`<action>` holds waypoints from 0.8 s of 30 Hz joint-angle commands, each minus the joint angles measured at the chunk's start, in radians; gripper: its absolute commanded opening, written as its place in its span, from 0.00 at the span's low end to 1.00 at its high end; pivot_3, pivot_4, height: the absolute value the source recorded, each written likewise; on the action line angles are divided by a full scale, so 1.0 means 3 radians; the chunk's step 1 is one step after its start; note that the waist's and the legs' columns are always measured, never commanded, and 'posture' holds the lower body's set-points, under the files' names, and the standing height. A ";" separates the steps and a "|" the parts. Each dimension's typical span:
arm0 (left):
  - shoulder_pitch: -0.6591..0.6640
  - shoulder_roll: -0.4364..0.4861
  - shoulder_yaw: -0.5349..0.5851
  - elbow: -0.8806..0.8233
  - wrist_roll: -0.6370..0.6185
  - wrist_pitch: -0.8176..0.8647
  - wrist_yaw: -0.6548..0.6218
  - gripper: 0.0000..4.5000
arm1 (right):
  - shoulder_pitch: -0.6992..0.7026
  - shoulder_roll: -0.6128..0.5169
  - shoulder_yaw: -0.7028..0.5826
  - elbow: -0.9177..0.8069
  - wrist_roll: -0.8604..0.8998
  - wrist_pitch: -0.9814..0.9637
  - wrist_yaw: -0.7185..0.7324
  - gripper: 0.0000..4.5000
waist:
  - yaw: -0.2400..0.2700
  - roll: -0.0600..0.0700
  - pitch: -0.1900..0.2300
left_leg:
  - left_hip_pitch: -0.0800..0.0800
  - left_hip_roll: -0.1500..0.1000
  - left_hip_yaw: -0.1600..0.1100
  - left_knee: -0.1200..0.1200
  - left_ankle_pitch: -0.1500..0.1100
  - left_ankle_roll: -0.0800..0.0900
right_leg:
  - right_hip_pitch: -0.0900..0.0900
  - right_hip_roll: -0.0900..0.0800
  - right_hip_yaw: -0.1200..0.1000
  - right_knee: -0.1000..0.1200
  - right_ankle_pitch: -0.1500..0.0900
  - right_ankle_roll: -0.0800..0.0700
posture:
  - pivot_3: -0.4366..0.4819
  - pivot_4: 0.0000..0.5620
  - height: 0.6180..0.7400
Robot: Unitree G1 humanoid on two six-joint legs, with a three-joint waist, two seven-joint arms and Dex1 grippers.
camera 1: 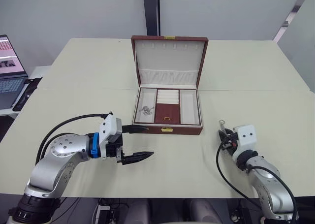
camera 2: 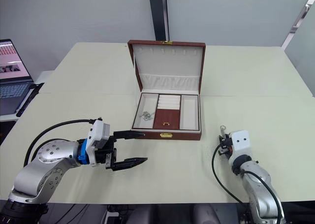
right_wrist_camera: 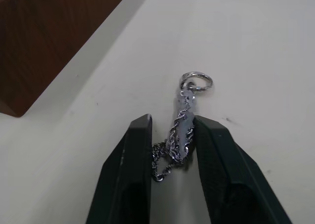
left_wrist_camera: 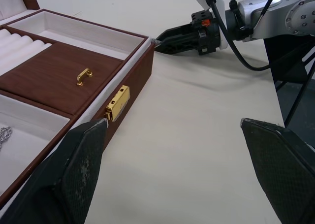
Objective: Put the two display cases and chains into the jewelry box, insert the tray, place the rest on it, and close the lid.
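The jewelry box (camera 1: 167,130) stands open at the table's middle, its lid (camera 1: 169,61) upright behind it. Inside sits the tray (camera 1: 167,111), and a silver chain (camera 1: 144,110) lies in its left section. The display cases are out of view. My left gripper (camera 1: 149,141) is open just in front of the box's left front corner, holding nothing. To the right of the box's front, low over the table, my right gripper (right_wrist_camera: 172,123) is closing on another chain (right_wrist_camera: 179,130), whose ring clasp (right_wrist_camera: 197,81) pokes out past the fingertips.
An open laptop (camera 1: 10,71) sits at the far left on a side surface beyond the table's edge. The pale table (camera 1: 246,71) stretches wide around the box. A seam crosses the tabletop behind the box's base.
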 commanded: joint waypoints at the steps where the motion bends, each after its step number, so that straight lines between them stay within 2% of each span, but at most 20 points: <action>1: -0.0057 -0.0027 0.0022 -0.0142 -0.0050 0.0012 0.0046 1.00 | 0.0036 0.0007 0.0011 0.0046 0.0054 0.0082 0.0038 0.10 | 0.0000 0.0000 0.0000 | 0.0000 0.0000 0.0000 0.0000 0.0000 0.0000 | 0.0000 0.0000 0.0000 0.0000 0.0000 0.0000 | 0.48 0.27 1.00; 3: -0.0062 -0.0038 0.0018 -0.0155 -0.0050 0.0015 0.0061 1.00 | 0.0025 0.0009 -0.0018 0.0044 0.0064 0.0068 0.0044 0.04 | 0.0000 0.0000 0.0000 | 0.0000 0.0000 0.0000 0.0000 0.0000 0.0000 | 0.0000 0.0000 0.0000 0.0000 0.0000 0.0000 | 0.48 0.27 1.00; 9: -0.0043 -0.0073 0.0013 -0.0179 -0.0031 -0.0014 0.0085 1.00 | 0.0011 -0.0049 -0.0156 -0.0050 0.0226 -0.0100 0.0226 0.03 | 0.0000 0.0001 0.0000 | -0.0001 -0.0001 0.0000 0.0000 0.0000 0.0000 | 0.0000 0.0000 0.0001 0.0000 0.0000 0.0000 | 0.48 0.27 1.00; 15: 0.0081 -0.0114 0.0112 -0.0156 -0.0010 -0.0104 0.0158 1.00 | -0.0169 -0.0284 -0.0351 -0.0266 0.0649 -0.0070 0.0632 0.03 | -0.0002 0.0002 0.0002 | -0.0001 -0.0002 0.0002 0.0000 0.0000 0.0000 | -0.0001 0.0000 0.0003 -0.0001 0.0000 0.0000 | 0.48 0.27 1.00; 18: 0.0138 -0.0138 0.0172 -0.0157 -0.0007 -0.0137 0.0225 1.00 | -0.0330 -0.0393 -0.0377 -0.0369 0.0842 0.0053 0.0730 0.03 | -0.0002 0.0003 0.0002 | -0.0002 0.0000 0.0000 0.0000 0.0000 0.0000 | -0.0001 0.0000 0.0000 -0.0001 0.0000 0.0000 | 0.48 0.27 1.00; 24: 0.0403 -0.0247 0.0393 -0.0337 -0.0046 -0.0155 0.0528 1.00 | -0.0951 -0.0573 -0.0158 -0.0411 0.0977 0.0410 0.0781 0.03 | 0.0001 0.0003 0.0002 | -0.0003 -0.0001 -0.0001 0.0000 0.0000 0.0000 | -0.0001 -0.0001 0.0000 -0.0002 0.0000 0.0000 | 0.48 0.27 1.00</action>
